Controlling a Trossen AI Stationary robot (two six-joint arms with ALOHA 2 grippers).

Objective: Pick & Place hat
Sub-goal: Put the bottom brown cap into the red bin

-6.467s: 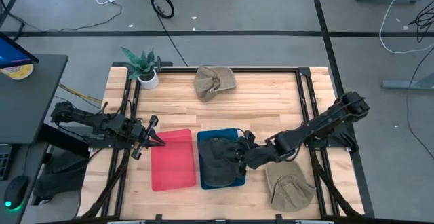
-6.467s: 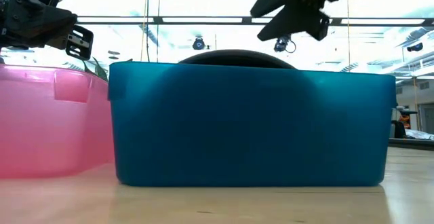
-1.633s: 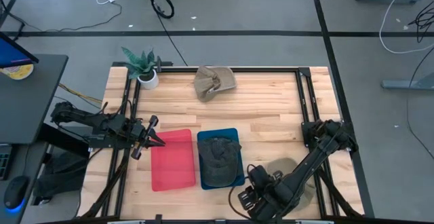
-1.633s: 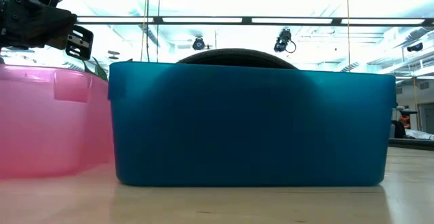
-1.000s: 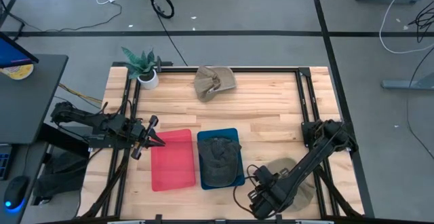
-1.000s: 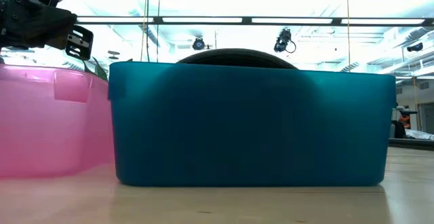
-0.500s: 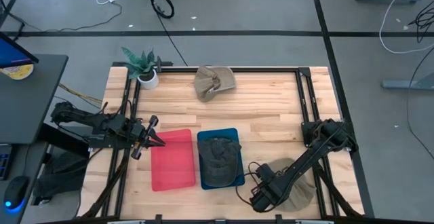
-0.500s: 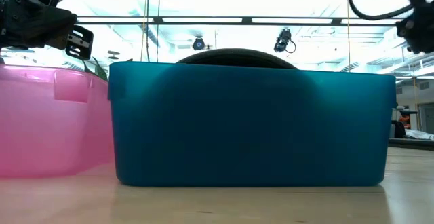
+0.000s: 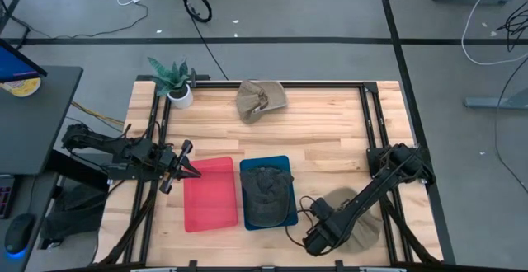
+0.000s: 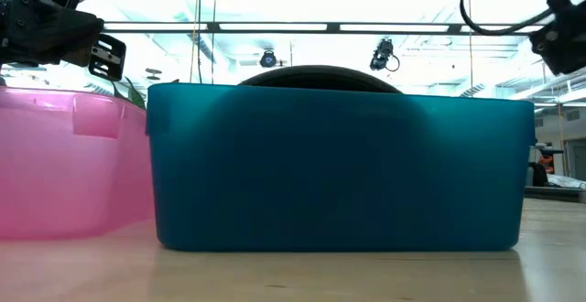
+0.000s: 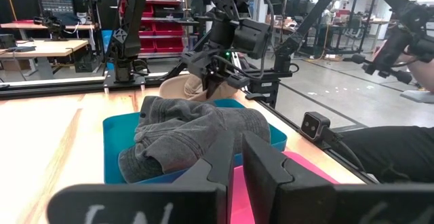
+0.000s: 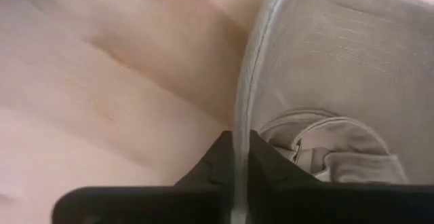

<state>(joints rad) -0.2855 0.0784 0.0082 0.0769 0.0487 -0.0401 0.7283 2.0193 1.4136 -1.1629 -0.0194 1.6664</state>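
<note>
A beige hat [image 9: 361, 210] lies on the table near its front right corner. My right gripper [image 9: 318, 236] points down at the hat's left edge and is shut on it; the right wrist view shows the hat [image 12: 339, 68] spreading away from the fingers. A dark grey hat [image 9: 266, 191] sits in the blue bin [image 9: 285, 163]. A second beige hat [image 9: 261, 99] lies at the far edge. My left gripper [image 9: 186, 170] waits shut and level at the table's left, beside the pink bin [image 9: 209, 194]. My right gripper pinches the thin rim of the beige hat's brim [image 12: 240, 119] between its two fingers. The fingers [image 12: 266, 161] come from above, pointing steeply down, and the rim runs straight out between them. The rest of the hat lies flat on the wood.
A potted plant [image 9: 173, 81] stands at the far left corner. Black rails [image 9: 369, 115] run along the table's left and right sides. The blue bin [image 10: 339, 169] and the pink bin [image 10: 73, 165] fill the low view. Bare wood [image 9: 322, 140] lies between the bins and the far hat.
My right gripper has sunk toward the beige hat's left edge and moved right and toward the near edge; its arm has come into the low view at the top right. The hats and bins have stayed put.
</note>
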